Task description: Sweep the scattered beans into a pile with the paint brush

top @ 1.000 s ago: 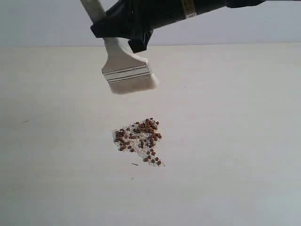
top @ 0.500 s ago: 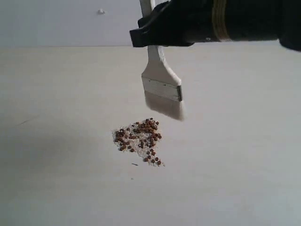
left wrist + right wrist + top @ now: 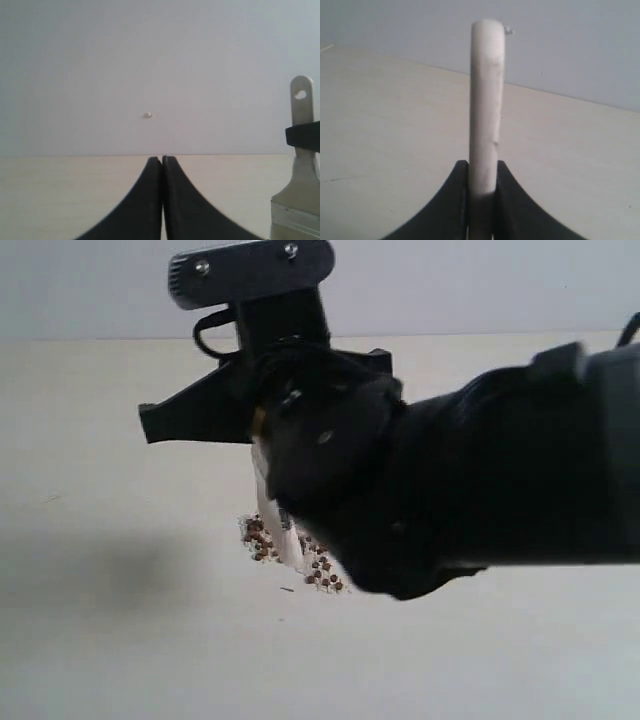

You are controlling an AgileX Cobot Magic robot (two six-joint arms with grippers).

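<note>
The right tool (image 3: 482,172) pinches the wide flat paint brush (image 3: 487,100) with pale wooden handle, upright at the pile (image 3: 258,536) of tiny reddish-brown beans (image 3: 323,576) on the pale desk (image 3: 100,640). The left tool (image 3: 162,161) is pressed together.

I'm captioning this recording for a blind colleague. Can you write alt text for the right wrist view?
The right tool grips the pale wooden handle of the paint brush, which is seen edge-on and sticks out from between its dark jaws. Behind it are a pale table and a grey wall.
</note>
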